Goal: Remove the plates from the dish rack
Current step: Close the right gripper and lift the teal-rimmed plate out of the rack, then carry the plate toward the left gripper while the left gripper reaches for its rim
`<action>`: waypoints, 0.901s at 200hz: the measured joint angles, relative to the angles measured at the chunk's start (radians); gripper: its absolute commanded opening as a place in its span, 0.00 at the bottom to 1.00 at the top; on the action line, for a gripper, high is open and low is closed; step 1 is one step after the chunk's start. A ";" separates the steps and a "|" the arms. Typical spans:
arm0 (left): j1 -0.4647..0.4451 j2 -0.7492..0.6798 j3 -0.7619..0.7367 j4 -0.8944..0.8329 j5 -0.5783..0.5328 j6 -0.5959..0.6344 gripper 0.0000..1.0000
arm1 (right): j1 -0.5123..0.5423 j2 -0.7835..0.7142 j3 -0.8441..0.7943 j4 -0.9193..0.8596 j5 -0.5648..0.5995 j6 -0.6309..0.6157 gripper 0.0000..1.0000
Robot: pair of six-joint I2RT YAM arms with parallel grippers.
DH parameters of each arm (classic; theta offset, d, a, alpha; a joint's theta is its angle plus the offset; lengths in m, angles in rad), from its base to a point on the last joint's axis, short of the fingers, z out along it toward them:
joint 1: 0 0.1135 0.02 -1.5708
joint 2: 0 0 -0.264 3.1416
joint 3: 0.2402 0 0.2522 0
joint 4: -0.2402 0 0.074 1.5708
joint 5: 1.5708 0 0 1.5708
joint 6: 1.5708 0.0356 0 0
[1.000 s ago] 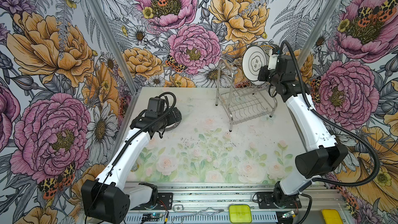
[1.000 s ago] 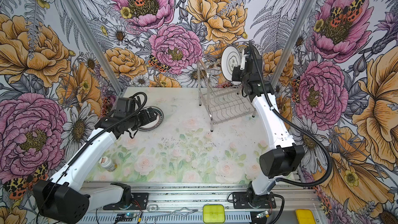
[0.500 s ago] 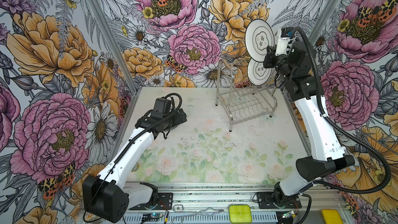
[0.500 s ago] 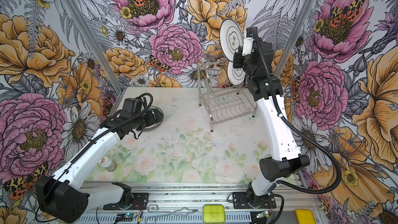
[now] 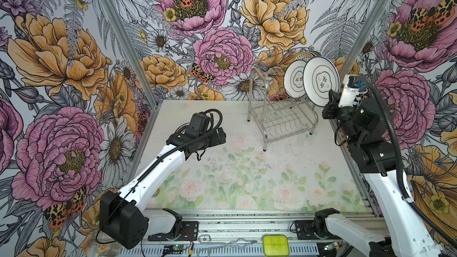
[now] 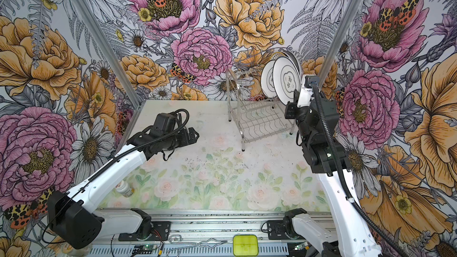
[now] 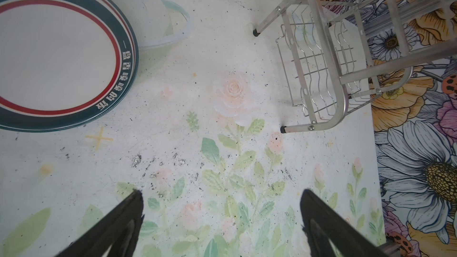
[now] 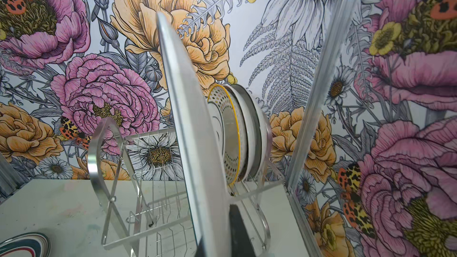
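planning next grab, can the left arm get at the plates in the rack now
Probably not cleanly: the open left pincer is free, but the racked plates stand at the rack's right end, crowded by the right pincer and its held plate.

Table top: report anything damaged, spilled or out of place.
The table has black scuff marks flecked across its floral print, around the middle. A small white bottle sits at its near left edge, unrelated to the dishes. Nothing looks spilled or broken.

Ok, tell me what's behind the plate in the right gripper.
Behind the held plate, pinched by the right gripper, a matching white plate stands in the dish rack, then a dotted yellow-rimmed plate and more plates edge-on. Their faces and exact count are covered.
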 measured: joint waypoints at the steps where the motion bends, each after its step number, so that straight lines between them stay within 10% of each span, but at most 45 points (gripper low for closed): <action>1: -0.001 0.000 0.001 0.001 0.000 0.000 0.99 | -0.001 -0.004 -0.005 -0.001 0.000 0.002 0.00; 83: -0.084 0.013 0.006 0.095 0.007 0.000 0.99 | -0.010 -0.279 -0.388 -0.223 -0.083 0.305 0.00; 180: -0.106 0.019 -0.150 0.289 0.071 -0.021 0.97 | 0.009 -0.053 -0.511 -0.198 -0.531 0.598 0.00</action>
